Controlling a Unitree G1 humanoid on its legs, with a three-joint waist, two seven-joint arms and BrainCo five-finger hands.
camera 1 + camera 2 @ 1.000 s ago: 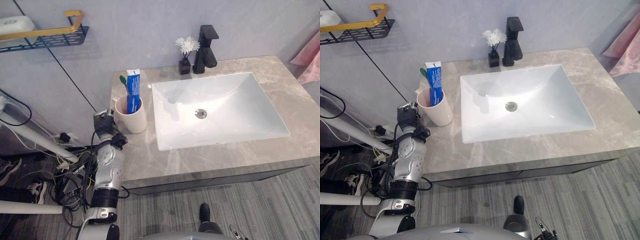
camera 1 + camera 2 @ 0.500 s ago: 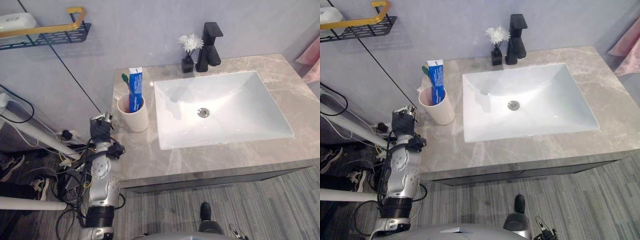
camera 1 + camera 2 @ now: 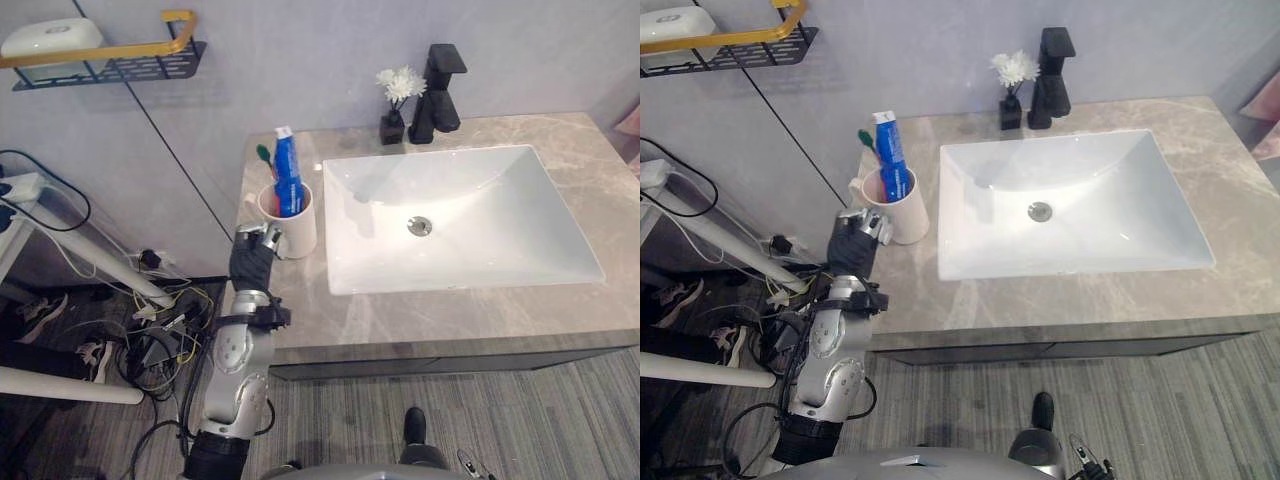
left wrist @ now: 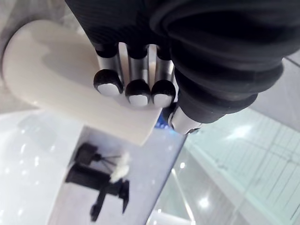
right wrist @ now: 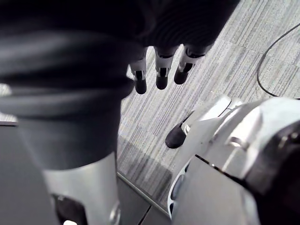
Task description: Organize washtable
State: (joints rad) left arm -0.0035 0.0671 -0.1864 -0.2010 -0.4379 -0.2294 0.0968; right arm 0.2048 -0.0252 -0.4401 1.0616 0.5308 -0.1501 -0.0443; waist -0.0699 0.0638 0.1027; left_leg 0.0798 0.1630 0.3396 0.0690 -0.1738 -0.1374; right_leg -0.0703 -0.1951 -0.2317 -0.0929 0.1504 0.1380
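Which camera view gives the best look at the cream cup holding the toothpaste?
The left eye view: the whole cup stands on the counter beside the sink, toothpaste and toothbrush inside. The right eye view shows nearly the same. The left wrist view shows part of its side behind the left hand.

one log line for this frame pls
left hand: fingers curled on cup | cup: on counter, left of sink, holds toothpaste and toothbrush | right hand: open, over floor
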